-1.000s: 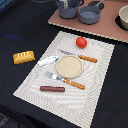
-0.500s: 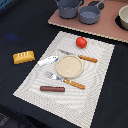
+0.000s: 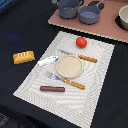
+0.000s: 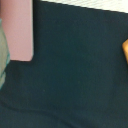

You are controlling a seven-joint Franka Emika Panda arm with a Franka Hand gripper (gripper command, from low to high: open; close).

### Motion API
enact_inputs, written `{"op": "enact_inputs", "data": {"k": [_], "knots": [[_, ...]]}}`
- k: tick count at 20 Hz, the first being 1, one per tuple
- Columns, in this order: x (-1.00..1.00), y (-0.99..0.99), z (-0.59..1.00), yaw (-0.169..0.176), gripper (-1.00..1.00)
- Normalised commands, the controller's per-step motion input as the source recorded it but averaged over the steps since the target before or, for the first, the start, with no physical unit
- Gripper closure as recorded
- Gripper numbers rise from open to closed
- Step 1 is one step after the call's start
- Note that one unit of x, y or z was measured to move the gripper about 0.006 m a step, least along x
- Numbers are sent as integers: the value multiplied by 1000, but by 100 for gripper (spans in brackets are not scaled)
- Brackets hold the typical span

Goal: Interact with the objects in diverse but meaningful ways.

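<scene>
Apparently nothing is handled yet: the jaws appear in neither view, so their opening cannot be told. Bread loaf [image 3: 23, 56] lies on the dark counter [image 3: 20, 25]; tomato [image 3: 81, 42] and sausage [image 3: 52, 89] rest on the placemat [image 3: 95, 90], all untouched.

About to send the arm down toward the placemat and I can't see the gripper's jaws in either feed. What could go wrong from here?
1. The gripper is well above the table, but its jaw state is unknown; descend slowly.
2. The plate is crowded by the knife, fork and white-blue piece; reaching one may knock another.
3. The round tomato could roll if nudged.
</scene>
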Motion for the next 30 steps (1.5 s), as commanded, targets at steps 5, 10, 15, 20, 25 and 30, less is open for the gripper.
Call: {"op": "enact_inputs", "data": {"k": [5, 10, 15, 20, 25, 30], "knots": [[-48, -935, -27, 25, -100], [-107, -870, -198, 36, -100], [-278, -596, -493, 75, -100], [-334, -404, -627, 60, -100], [-238, -273, -588, 50, -100], [-330, -259, -651, 41, -100]]}}
